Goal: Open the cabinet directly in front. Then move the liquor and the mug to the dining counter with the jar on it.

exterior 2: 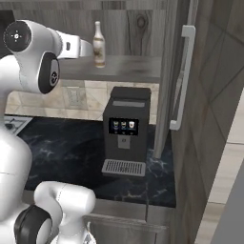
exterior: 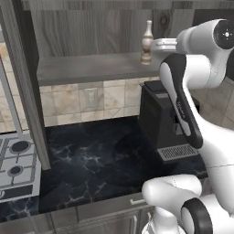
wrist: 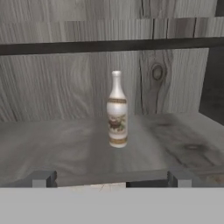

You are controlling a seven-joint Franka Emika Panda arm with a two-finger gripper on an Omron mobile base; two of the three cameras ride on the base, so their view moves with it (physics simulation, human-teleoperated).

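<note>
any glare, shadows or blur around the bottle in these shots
Hand view: the liquor is fairly sharp, evenly lit, no glare, only a faint shadow at its base on the cabinet shelf. Left base view: softer and slightly blurry. Right base view: the coffee machine screen glows; the counter beneath is dim.

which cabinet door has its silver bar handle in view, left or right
The right door of the cabinet, swung open beside the coffee machine; the left door shows its handle too.
</note>
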